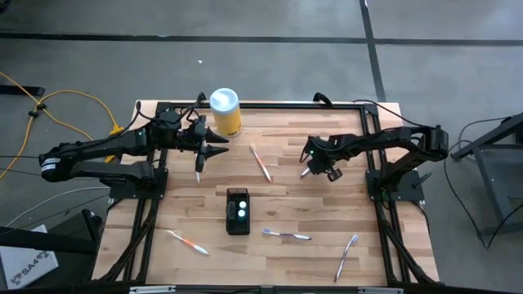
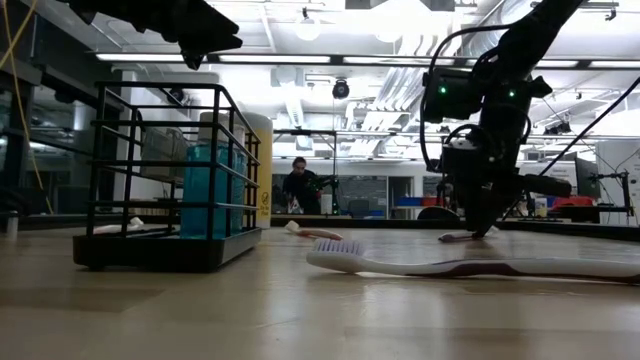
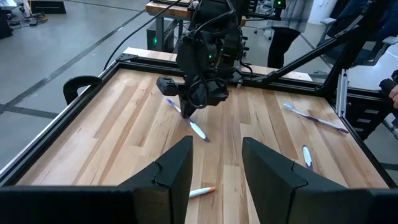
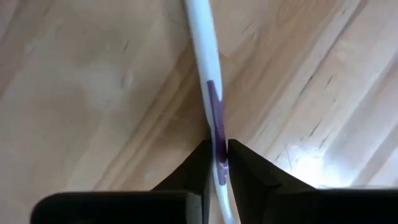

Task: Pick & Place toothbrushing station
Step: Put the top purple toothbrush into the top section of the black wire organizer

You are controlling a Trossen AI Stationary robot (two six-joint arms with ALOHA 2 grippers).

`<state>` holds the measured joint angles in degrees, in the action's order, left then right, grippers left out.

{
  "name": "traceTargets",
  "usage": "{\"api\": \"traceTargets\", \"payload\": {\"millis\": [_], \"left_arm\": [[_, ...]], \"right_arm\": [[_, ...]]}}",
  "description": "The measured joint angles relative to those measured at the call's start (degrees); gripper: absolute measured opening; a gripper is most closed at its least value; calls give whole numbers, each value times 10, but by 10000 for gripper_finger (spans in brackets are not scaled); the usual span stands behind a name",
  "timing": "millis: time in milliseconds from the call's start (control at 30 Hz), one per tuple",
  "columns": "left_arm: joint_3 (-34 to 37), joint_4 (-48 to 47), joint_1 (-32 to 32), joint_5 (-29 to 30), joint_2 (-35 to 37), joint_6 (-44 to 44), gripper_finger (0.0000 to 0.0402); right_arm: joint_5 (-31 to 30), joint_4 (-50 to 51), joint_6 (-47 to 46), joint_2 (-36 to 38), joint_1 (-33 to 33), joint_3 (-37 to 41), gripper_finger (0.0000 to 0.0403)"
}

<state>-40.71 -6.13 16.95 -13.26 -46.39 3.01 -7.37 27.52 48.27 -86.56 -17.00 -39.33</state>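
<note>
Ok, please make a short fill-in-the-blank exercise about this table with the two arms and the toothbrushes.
1. The right gripper is shut on a white and ____ toothbrush.
2. The left gripper hovers with its fingers ____.
3. The canister near the table's back edge is ____ with a white lid.
4. The black toothbrushing station stands ____ the two arms in the high view.

Missing words: purple; open; yellow; between

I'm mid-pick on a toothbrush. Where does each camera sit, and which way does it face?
High: overhead, straight down; both arms, black holder, yellow canister.
Low: table height, level into the room; right gripper.
Left wrist: past the open left gripper towards the right arm.
Right wrist: down at the right gripper's purple toothbrush.
Shared: that toothbrush.
</note>
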Motion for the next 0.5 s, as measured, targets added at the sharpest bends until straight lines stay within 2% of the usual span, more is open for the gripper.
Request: {"api": "traceTargets", "payload": {"millis": [500], "left_arm": [[0, 0, 0, 0, 0, 0, 136]], "right_arm": [[1, -17, 0, 0, 1, 0, 73]]}}
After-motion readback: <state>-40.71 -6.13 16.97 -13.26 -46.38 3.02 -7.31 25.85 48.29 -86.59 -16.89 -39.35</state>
